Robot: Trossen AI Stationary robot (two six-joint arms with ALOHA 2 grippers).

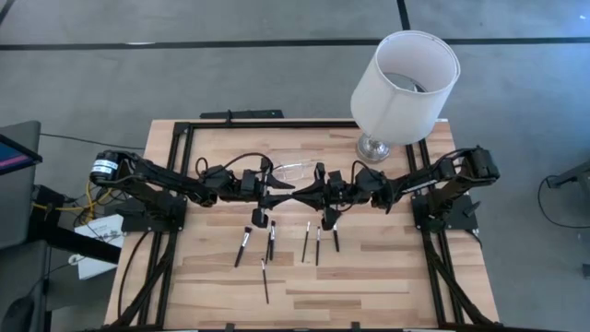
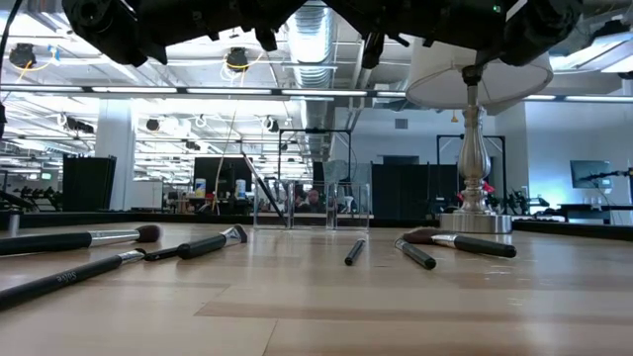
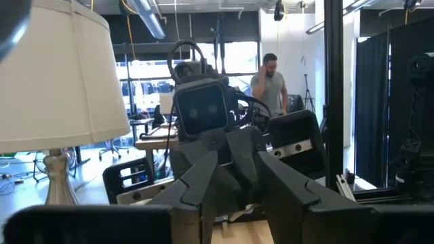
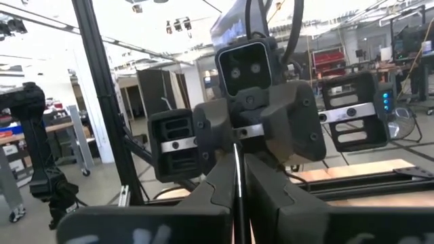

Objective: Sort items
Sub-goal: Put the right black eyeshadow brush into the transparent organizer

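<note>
Several slim black-handled makeup brushes lie flat on the wooden table below the arms: one [image 1: 243, 246], a pair and one [image 1: 265, 281] to the left, and three side by side [image 1: 318, 246] to the right. The low view shows them too, among them a fluffy-headed brush [image 2: 465, 243]. Both arms hang level above the table's middle, tip to tip. My left gripper [image 1: 284, 187] [image 3: 237, 146] is open with a narrow gap. My right gripper [image 1: 307, 189] [image 4: 237, 152] is shut. I cannot tell whether the thin dark line between its fingers is a brush.
A small clear plastic container [image 1: 293, 169] [image 2: 312, 203] stands just beyond the grippers. A big white-shaded lamp [image 1: 403, 83] on a silvery foot [image 2: 475, 178] takes the far right corner. Black rails run along the table's left and right sides. A person [image 3: 268, 81] stands in the room behind.
</note>
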